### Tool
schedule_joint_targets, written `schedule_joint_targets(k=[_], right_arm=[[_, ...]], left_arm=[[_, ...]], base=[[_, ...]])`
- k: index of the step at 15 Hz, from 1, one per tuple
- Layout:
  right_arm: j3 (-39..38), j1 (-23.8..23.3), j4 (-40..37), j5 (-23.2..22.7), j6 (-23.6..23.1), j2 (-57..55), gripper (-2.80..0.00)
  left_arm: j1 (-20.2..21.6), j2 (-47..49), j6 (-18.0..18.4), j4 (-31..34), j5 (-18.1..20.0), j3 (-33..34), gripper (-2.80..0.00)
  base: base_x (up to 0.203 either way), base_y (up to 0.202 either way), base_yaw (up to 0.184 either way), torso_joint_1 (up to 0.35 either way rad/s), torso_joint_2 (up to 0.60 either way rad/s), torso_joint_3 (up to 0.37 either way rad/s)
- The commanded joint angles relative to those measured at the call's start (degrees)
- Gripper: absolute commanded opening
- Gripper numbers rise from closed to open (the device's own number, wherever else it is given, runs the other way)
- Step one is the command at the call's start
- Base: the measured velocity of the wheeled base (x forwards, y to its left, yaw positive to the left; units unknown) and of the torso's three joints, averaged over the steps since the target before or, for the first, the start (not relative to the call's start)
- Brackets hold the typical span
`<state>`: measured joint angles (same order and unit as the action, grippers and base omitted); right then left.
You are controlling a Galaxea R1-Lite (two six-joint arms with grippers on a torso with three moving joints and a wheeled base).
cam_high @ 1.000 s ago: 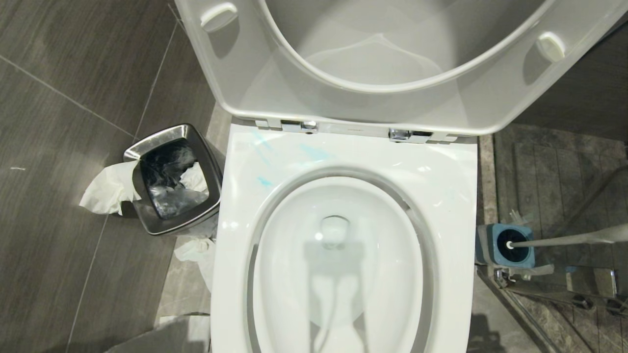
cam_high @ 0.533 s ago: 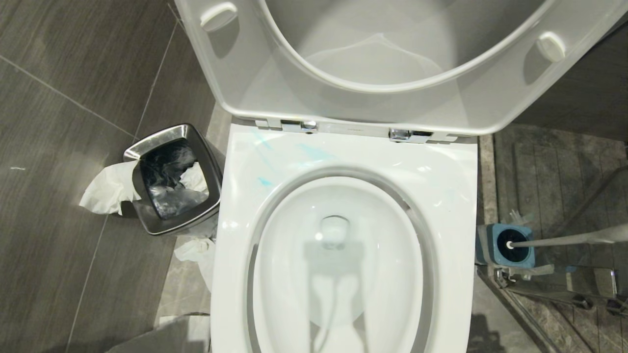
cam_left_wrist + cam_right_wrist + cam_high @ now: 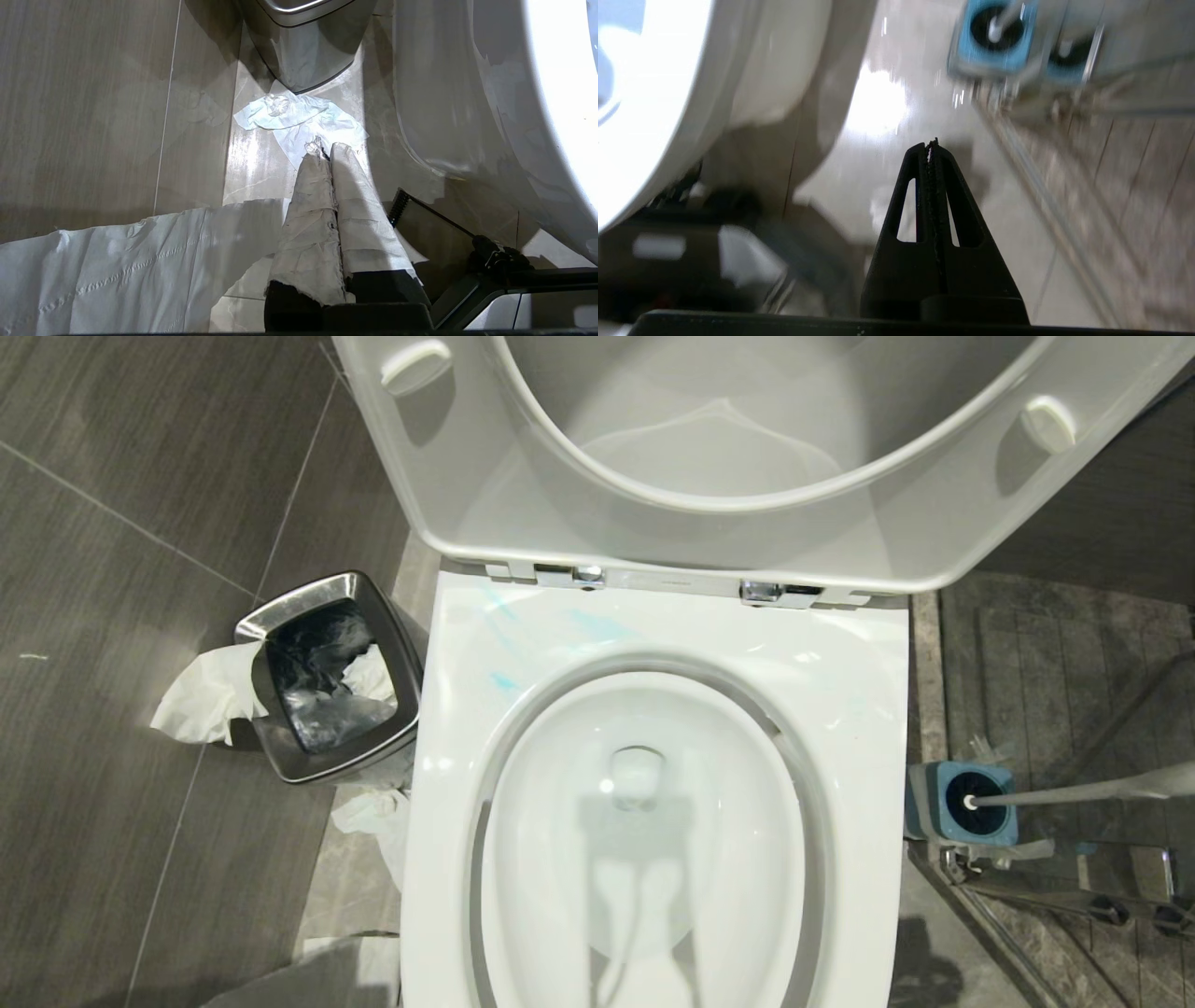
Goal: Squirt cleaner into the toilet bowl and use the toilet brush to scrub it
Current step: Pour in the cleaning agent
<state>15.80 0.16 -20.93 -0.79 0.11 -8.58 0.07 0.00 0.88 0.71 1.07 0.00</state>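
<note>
The white toilet bowl (image 3: 864, 709) fills the middle of the head view, seat and lid (image 3: 709, 537) raised. Pale blue cleaner (image 3: 504, 682) streaks the rim's back left. The toilet brush (image 3: 1074, 792) stands in its blue holder (image 3: 966, 803) on the floor to the right, its grey handle leaning right. Neither arm shows in the head view. My right gripper (image 3: 931, 143) is shut and empty, low over the floor between the bowl's outer wall (image 3: 668, 116) and the holder (image 3: 994, 37). My left gripper (image 3: 325, 150), its fingers wrapped in white cloth, is shut over the floor left of the bowl.
A steel-rimmed waste bin (image 3: 327, 677) stands left of the toilet with tissue (image 3: 201, 695) hanging over its side. More tissue (image 3: 299, 119) lies on the floor beneath the left gripper. A metal shower-door rail (image 3: 1055, 896) runs along the floor just in front of the brush holder.
In the head view a shadow on the floor right of the bowl has grown a little. The toilet, the bin and the brush have not moved.
</note>
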Motion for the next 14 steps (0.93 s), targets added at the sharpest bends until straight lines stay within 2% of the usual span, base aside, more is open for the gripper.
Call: schedule_joint_targets(k=[1,4,6,7,10,14], right_arm=[[8.6,0.0,-6.8,0.1,1.1,-15.1,-2.8],[16.3,0.0,-6.8,-0.2,2.1,-32.7,-2.8],[18.7,0.0,0.7,-1.0,0.8,-43.3,-2.8],[19.0,0.0,7.2,-2.4,-0.2,-48.1,-2.8],[13.8,0.0,36.0,-9.4,-1.8,-60.1,-2.8],[2.7,0.0,75.1,-12.5,-3.3,-81.0,-2.8]], left_arm=[[0.0,0.1,0.0,0.0,0.0,0.1,-2.8],[0.0,0.1,0.0,0.0,0.0,0.1,-2.8],[0.0,0.1,0.0,0.0,0.0,0.1,-2.8],[0.0,0.1,0.0,0.0,0.0,0.1,-2.8],[0.0,0.1,0.0,0.0,0.0,0.1,-2.8],[0.0,0.1,0.0,0.0,0.0,0.1,-2.8]], base=[[0.0,0.0,0.0,0.0,0.0,0.0],[0.0,0.0,0.0,0.0,0.0,0.0],[0.0,0.0,0.0,0.0,0.0,0.0],[0.0,0.0,0.0,0.0,0.0,0.0],[0.0,0.0,0.0,0.0,0.0,0.0],[0.0,0.0,0.0,0.0,0.0,0.0]])
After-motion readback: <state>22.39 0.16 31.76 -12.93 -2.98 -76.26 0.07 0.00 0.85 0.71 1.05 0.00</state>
